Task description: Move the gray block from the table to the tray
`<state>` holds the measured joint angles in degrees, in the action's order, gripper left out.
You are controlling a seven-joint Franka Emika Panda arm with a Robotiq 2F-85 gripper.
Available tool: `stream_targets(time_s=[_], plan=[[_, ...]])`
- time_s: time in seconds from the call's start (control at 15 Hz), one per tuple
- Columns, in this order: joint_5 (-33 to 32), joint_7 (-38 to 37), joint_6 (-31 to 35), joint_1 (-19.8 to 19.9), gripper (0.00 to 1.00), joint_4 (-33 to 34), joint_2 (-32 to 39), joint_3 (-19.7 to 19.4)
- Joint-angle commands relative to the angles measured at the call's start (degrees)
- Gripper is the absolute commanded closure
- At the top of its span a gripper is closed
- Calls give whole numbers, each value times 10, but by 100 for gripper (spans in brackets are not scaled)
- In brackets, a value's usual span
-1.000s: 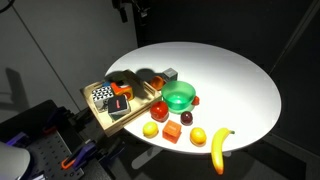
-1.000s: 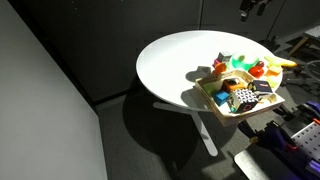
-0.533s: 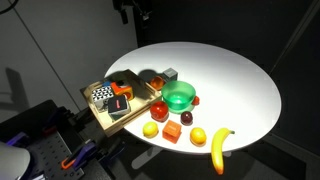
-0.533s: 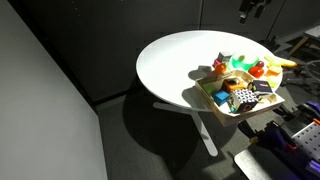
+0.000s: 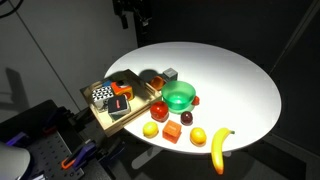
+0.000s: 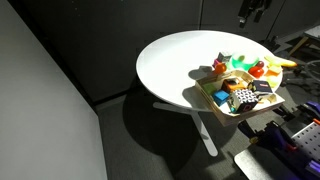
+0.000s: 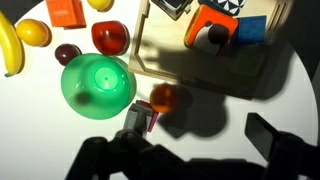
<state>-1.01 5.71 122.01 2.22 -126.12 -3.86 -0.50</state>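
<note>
Your gripper (image 5: 131, 12) hangs high over the table (image 5: 235, 80), touching nothing and carrying nothing. In the wrist view, its dark fingers (image 7: 268, 135) appear spread wide, with only tabletop between them. The gray block (image 5: 170, 74) sits on the table, just beside the green bowl (image 5: 180, 96) and near a corner of the tray (image 5: 122, 77), outside its wooden rim. From the wrist view, the block lies close to the bowl, with an orange piece (image 7: 165, 97) next to it.
</note>
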Motion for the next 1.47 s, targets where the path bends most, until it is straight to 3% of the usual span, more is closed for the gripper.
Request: stream_targets(time_s=[0.0, 0.4, 0.73, 1.13, 1.4], plan=[[-14, -22, -13, -2, 0, 9, 34, -3], [-10, -19, 10, -1, 0, 6, 87, -7], [3, -17, 72, 4, 0, 7, 128, -12], [20, -20, 118, 14, 0, 35, 186, -19], [19, -65, 129, 13, 0, 72, 226, -32]])
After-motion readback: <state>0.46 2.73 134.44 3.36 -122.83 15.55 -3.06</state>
